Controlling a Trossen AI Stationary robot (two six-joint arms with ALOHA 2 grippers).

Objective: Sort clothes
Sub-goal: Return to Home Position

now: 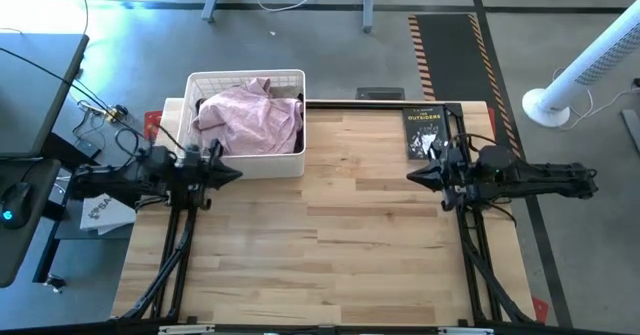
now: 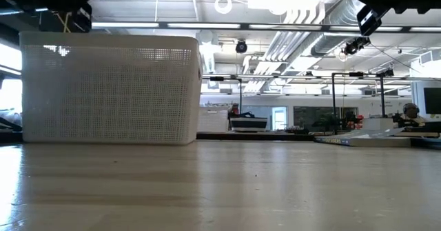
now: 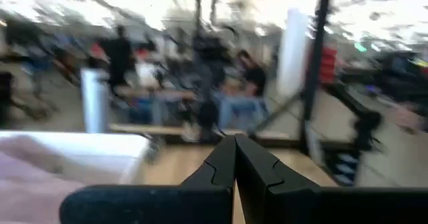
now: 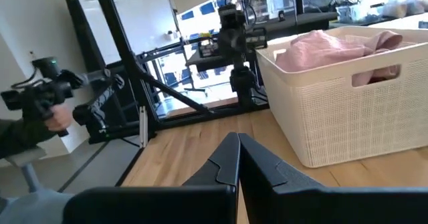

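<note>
— Where were the clothes?
— Heaped in the white laundry bin (image 1: 250,163), which stood on the table (image 1: 330,240) on the left arm's side. A pale pink garment (image 1: 245,115) lay on top.
— And the arms?
— The left gripper (image 1: 237,174) hung just beside the bin and the right gripper (image 1: 411,179) near the black book (image 1: 424,131), both clenched on nothing.

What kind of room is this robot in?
Probably a robotics lab or workshop: bare pipes overhead, striped hazard tape on the concrete floor, and workbenches behind the table.
</note>
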